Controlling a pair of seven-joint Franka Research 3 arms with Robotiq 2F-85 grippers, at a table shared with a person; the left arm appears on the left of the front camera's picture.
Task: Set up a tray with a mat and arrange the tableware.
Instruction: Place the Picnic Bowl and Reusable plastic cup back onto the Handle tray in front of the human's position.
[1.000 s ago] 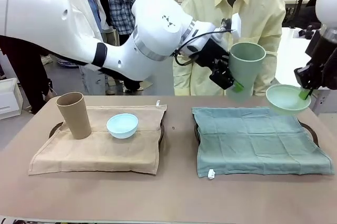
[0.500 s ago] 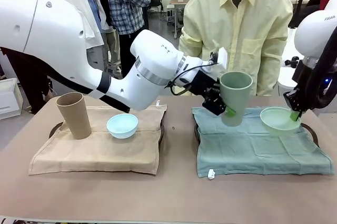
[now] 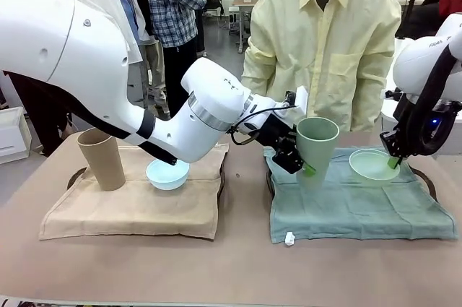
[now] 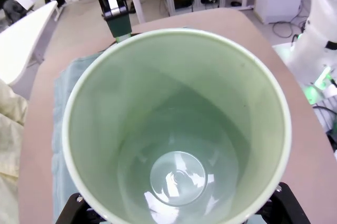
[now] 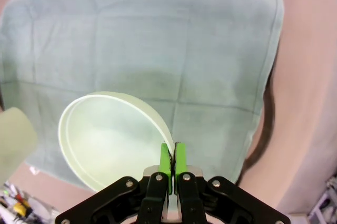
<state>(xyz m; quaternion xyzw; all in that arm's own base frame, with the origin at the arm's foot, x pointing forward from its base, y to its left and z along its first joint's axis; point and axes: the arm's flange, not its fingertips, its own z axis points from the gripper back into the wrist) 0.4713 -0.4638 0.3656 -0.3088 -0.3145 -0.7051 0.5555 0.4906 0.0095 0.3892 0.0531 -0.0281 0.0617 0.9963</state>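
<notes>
1. The left gripper [image 3: 297,157] is clamped on the pale green cup [image 3: 315,149], which stands near upright, mouth up, over the green mat's [image 3: 361,206] far-left corner.
2. The right gripper [image 3: 393,160] pinches the rim of the pale green bowl [image 3: 372,165], tilted, at the mat's far right edge.
3. The tan cup [image 3: 101,157] stands upright at the tan mat's [image 3: 130,209] far-left corner, with the light blue bowl [image 3: 167,173] beside it.
4. A person's yellow shirt [image 3: 325,32] shows behind the table.

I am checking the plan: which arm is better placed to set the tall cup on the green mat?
Left. The left tool already holds the tall pale green matte cup upright over the green cloth mat; the right tool pinches the pale green round bowl.
</notes>
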